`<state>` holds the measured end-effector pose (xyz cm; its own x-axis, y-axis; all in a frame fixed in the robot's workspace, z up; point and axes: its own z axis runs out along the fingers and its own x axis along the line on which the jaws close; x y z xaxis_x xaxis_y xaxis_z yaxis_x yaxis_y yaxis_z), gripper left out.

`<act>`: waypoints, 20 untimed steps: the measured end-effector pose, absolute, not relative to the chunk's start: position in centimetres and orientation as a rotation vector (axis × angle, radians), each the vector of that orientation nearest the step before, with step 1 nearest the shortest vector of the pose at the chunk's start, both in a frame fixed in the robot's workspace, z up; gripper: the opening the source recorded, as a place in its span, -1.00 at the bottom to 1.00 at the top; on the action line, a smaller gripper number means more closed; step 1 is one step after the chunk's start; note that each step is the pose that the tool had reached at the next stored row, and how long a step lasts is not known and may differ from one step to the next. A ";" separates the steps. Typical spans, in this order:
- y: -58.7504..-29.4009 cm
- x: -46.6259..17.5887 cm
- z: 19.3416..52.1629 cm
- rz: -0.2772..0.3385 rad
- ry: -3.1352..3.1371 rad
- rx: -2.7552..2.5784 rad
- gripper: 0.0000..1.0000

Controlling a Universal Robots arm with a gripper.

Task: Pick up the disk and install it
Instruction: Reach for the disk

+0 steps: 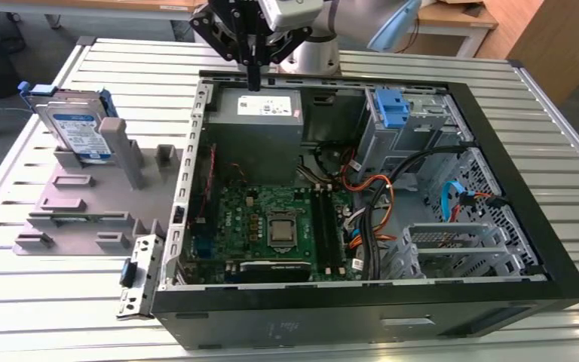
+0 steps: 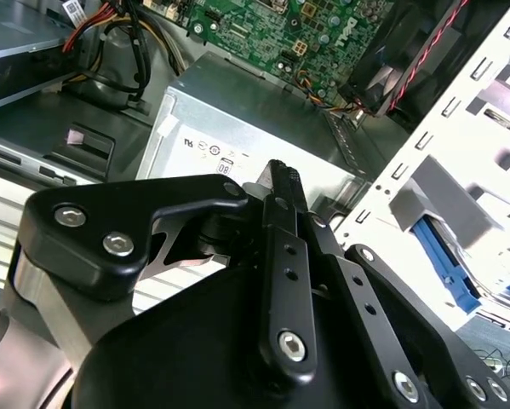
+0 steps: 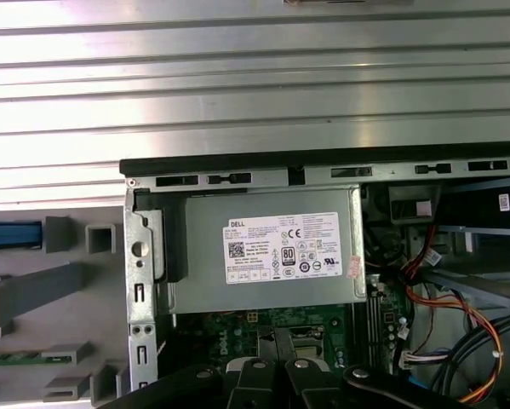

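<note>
So the disk (image 1: 76, 127) is parked on edge in the grey holder fixture (image 1: 88, 204). It's leaned back a bit, up near the worktop's (image 1: 48, 302) far corner on the exterior view's left, well apart from the gripper. It's seen as a flat silver drive with a white-and-blue label turned toward the camera. A blue plastic carrier is wrapped around its edges, with blue tabs poking out at the top. The gripper (image 1: 254, 83) is hung over the far wall of the open PC case (image 1: 320, 320), just above the grey power supply box (image 1: 259, 109), fingers pointed down. The jaws are closed right up, finger against finger, and nothing is gripped between them. The same is seen in the second wrist view, where the gripper (image 2: 280, 175) is lined up over the power supply's white sticker. The disk is left sitting in its holder, not yet picked up.
</note>
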<state>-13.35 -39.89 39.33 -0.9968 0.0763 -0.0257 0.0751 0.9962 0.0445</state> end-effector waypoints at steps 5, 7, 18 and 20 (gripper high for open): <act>-39.9 -13.7 39.3 0.068 3.110 0.118 -0.79; -39.9 -13.8 39.3 0.068 3.109 0.118 -0.79; -39.9 -14.6 39.3 0.068 3.106 0.117 -0.79; -39.9 -14.7 39.3 0.068 3.106 0.118 -0.79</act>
